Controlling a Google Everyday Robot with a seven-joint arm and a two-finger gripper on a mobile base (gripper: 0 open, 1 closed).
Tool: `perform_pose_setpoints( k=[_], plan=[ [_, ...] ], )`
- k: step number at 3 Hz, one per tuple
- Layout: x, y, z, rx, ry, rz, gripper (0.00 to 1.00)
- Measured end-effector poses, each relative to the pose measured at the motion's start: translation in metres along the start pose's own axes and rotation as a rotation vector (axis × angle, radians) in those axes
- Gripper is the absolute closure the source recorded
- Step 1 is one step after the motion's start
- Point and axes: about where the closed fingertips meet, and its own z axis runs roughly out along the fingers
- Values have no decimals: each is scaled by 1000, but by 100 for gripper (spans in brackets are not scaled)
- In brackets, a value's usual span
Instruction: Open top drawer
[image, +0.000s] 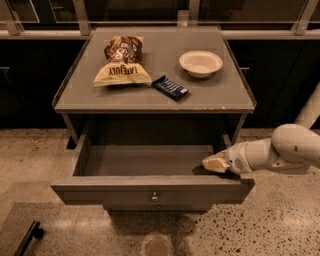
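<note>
Progress is looking nearly complete: the top drawer (150, 187) is standing well out from under the bench (220, 95), its small knob (154, 196) facing the camera. The jaws are sitting just behind the front panel at its right end, inside the drawer; whether they are clenched or released I cannot tell. The next move, I judge, is calling for lifting clear without snagging the panel. The white arm (292, 150) is reaching in slanted downward from the right, wrist pointing left. Farther back, a chip bag (121, 65), a dark bar (170, 87) and a bowl (201, 63) are resting on the bench

One high front view, angled down at the top drawer (145, 165), claw (216, 163) lower right.
</note>
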Motion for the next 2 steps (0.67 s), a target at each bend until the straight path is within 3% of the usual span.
perform_pose_setpoints(
  k=[1,2],
  plan=[
    [6,23,-22,28,-25,-45,100],
    [-27,43,-65,130,-117,-161,100]
  ],
)
